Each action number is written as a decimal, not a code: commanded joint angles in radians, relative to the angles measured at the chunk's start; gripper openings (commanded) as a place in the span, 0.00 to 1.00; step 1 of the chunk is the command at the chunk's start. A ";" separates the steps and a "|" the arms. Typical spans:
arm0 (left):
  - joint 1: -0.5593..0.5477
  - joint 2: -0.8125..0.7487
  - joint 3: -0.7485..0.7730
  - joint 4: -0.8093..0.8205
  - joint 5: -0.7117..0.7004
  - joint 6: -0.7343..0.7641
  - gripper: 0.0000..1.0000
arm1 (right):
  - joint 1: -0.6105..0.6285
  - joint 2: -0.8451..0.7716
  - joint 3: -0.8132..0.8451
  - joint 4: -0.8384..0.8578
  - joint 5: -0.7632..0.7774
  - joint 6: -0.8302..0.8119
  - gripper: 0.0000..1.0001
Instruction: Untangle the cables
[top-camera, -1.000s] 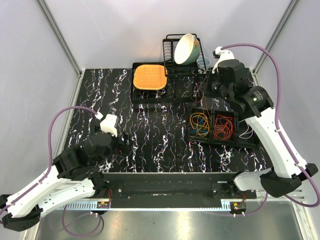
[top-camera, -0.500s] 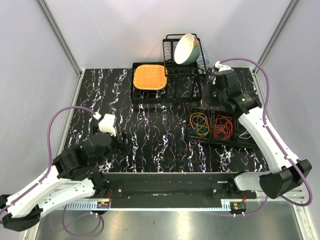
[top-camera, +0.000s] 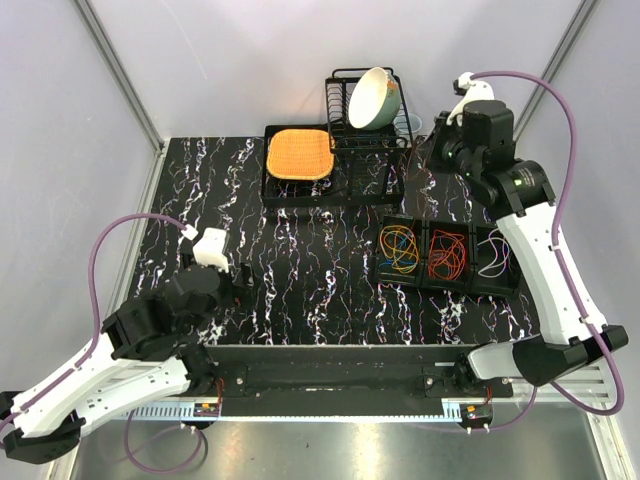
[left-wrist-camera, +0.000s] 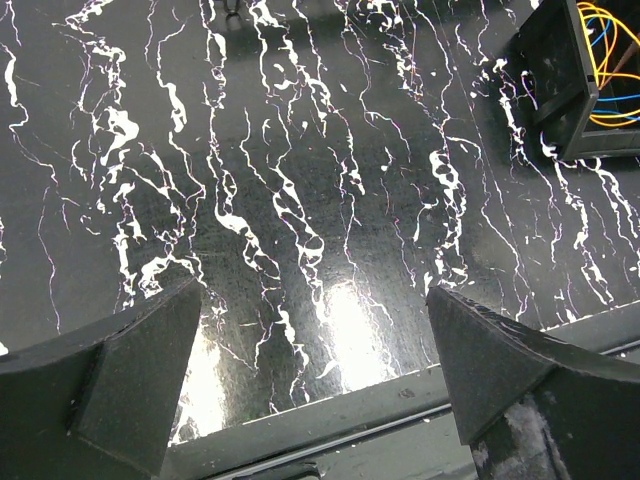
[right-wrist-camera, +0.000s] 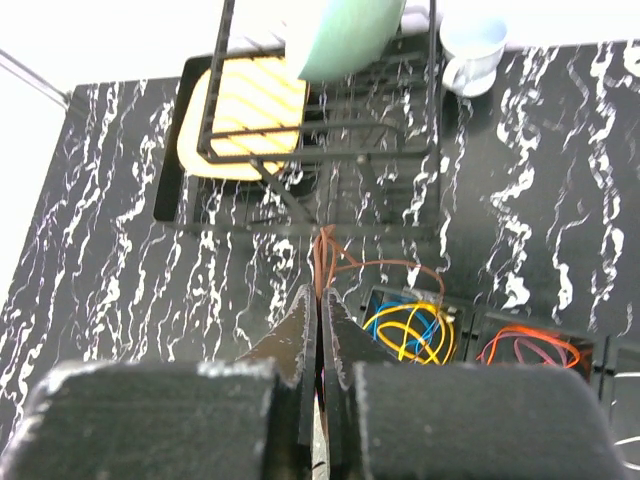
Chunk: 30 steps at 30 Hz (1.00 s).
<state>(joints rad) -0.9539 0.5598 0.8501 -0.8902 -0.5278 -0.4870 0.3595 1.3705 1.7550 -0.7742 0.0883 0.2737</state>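
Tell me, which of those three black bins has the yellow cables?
The left bin: its cables are yellow and blue. The middle bin holds orange-red ones, the right bin pale ones.

Left wrist: tray (left-wrist-camera: 558, 85) and its cables (left-wrist-camera: 612, 45) cropped by right edge. Right wrist: brown cable (right-wrist-camera: 322, 250) end lost inside pinched right claw (right-wrist-camera: 319, 300); bowl (right-wrist-camera: 345, 35) cropped at top. Overhead: that claw's tips hidden under its wrist.

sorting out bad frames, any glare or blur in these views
Left wrist: white glare on the glossy table; right wrist: right gripper blurred up close, brown cable at its tips sharp, top edge washed out; top external: evenly lit, sharp.
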 joint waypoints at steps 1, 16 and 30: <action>0.000 -0.009 -0.003 0.028 -0.029 -0.010 0.99 | -0.019 0.025 0.063 0.019 0.028 -0.050 0.00; -0.002 -0.009 -0.002 0.030 -0.035 -0.010 0.99 | -0.021 -0.054 -0.267 0.139 -0.174 0.088 0.00; 0.000 -0.021 -0.003 0.028 -0.034 -0.012 0.99 | -0.021 -0.053 -0.515 0.174 -0.093 0.186 0.00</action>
<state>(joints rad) -0.9539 0.5484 0.8501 -0.8902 -0.5323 -0.4911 0.3435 1.3231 1.2865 -0.6369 -0.0536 0.4183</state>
